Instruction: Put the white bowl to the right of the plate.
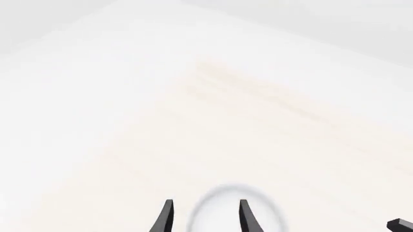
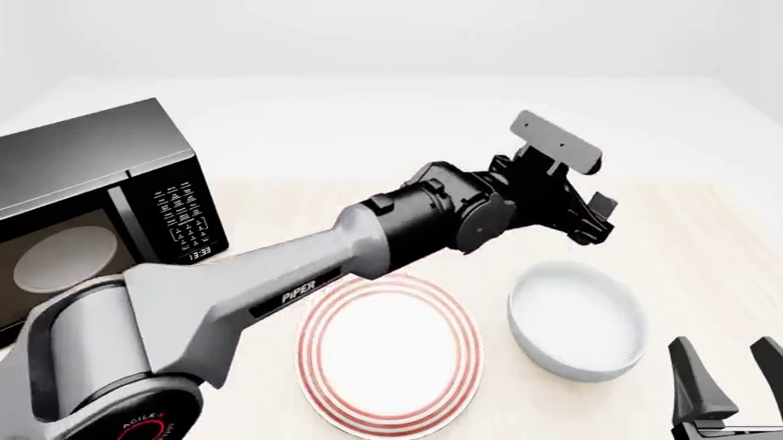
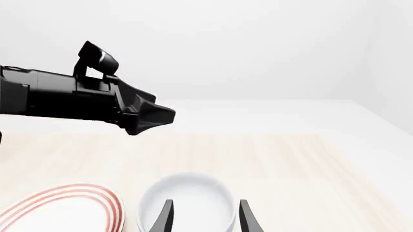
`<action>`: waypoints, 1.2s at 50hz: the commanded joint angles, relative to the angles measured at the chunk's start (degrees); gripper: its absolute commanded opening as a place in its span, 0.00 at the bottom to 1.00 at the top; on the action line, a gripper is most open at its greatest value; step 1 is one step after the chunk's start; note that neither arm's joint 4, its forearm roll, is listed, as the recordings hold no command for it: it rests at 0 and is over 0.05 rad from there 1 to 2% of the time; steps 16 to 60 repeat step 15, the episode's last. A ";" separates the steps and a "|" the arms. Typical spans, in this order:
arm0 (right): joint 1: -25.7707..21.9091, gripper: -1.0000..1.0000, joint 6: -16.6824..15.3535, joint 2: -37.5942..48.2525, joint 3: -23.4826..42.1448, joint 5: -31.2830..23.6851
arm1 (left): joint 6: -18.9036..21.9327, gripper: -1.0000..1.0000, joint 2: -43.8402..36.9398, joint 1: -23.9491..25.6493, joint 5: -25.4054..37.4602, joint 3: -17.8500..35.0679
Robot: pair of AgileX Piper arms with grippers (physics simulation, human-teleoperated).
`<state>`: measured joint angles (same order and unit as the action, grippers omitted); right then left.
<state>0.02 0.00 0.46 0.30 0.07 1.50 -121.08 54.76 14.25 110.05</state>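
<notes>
The white bowl sits on the table just right of the red-ringed plate, and the two are close together. My left gripper hangs open in the air above and behind the bowl, holding nothing. In the left wrist view the bowl shows faintly between the open fingers of the left gripper. My right gripper is open near the table's front right corner. In the right wrist view the right gripper points at the bowl, with the plate beside it.
A black microwave stands at the table's left side. The left arm stretches diagonally over the plate. The left arm also crosses the right wrist view. Pale wooden table extends behind and right of the bowl.
</notes>
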 commanded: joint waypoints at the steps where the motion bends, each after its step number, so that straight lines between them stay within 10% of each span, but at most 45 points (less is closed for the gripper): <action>1: 0.01 1.00 0.01 0.00 0.00 0.00 | 3.26 1.00 6.68 -5.35 1.07 -0.95; 60: 0.01 1.00 0.00 0.00 0.00 0.00 | 5.64 1.00 12.87 -7.83 1.40 -6.02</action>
